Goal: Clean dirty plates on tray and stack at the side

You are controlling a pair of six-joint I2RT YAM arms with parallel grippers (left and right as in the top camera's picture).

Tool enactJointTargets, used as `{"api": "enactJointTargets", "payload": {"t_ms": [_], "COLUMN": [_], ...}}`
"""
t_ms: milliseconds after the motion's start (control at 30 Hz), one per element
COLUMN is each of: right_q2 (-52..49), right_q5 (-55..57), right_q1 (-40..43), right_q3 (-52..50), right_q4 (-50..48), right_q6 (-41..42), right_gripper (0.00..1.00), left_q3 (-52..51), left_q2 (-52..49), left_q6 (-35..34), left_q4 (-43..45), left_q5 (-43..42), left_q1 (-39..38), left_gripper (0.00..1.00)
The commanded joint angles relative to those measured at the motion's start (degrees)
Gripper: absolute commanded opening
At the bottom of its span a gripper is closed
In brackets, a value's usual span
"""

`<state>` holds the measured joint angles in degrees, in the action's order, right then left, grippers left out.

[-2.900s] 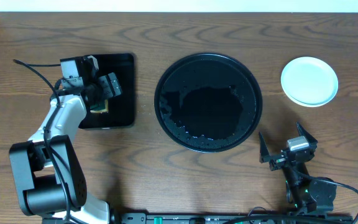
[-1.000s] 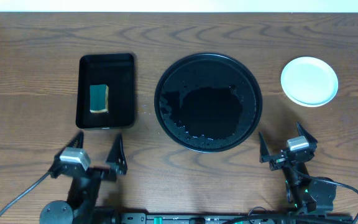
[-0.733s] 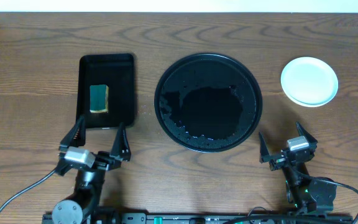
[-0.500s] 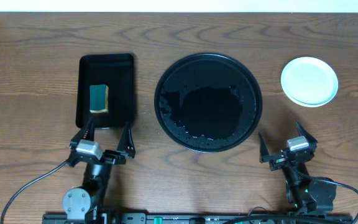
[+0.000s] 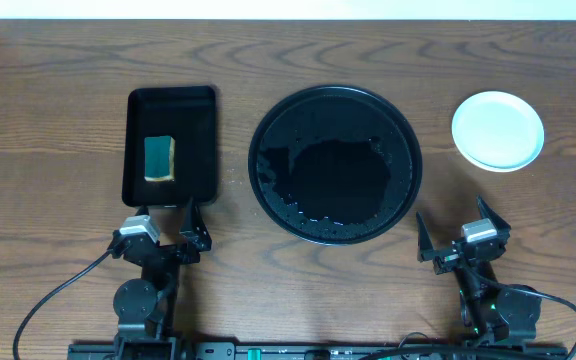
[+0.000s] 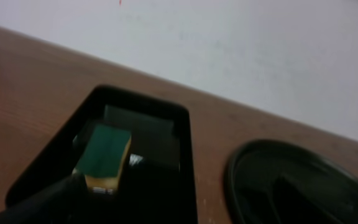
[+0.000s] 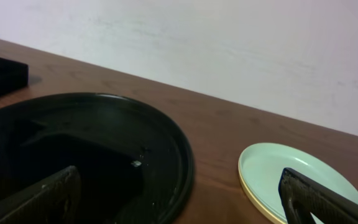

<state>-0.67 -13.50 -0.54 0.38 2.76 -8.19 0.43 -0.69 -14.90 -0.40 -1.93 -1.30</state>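
Note:
The large round black tray (image 5: 335, 165) sits mid-table with a wet surface and no plate on it; it also shows in the right wrist view (image 7: 166, 155) and the left wrist view (image 6: 303, 180). The plates (image 5: 498, 130) lie stacked on the bare wood at the right. A mint-blue plate is on top, with a pale yellow rim under it in the right wrist view (image 7: 291, 180). My left gripper (image 5: 163, 224) is open and empty just in front of the rectangular tray. My right gripper (image 5: 458, 228) (image 7: 179, 205) is open and empty in front of the plates.
A small rectangular black tray (image 5: 171, 100) stands at the left with a green and yellow sponge (image 5: 159, 158) (image 6: 104, 152) in it. A pale wall runs behind the table. Cables trail from both arm bases at the front edge.
My left gripper left the sponge in the rectangular tray and drew back to the front of the table to sit just before that tray. The right arm has not moved.

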Motion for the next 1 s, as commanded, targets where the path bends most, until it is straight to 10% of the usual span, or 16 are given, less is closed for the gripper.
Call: {"api": "enactJointTargets", "payload": {"t_ms": [0, 967], "right_q2": [0.3, 0.3], "right_q5": [-0.2, -0.3], "right_q1": [0.2, 0.2], "right_q3": [-0.1, -0.1], "right_q4": [0.3, 0.3], "right_q6": [-0.7, -0.7], "right_gripper": [0.99, 0.99], "left_q3": [-0.2, -0.2], "left_q2": [0.3, -0.7], "left_q6": [-0.7, -0.7], "left_q4": [-3.7, -3.8], "left_q5": [2.0, 2.0], "left_q1": [-0.2, -0.2], "left_gripper": [0.95, 0.95]}}
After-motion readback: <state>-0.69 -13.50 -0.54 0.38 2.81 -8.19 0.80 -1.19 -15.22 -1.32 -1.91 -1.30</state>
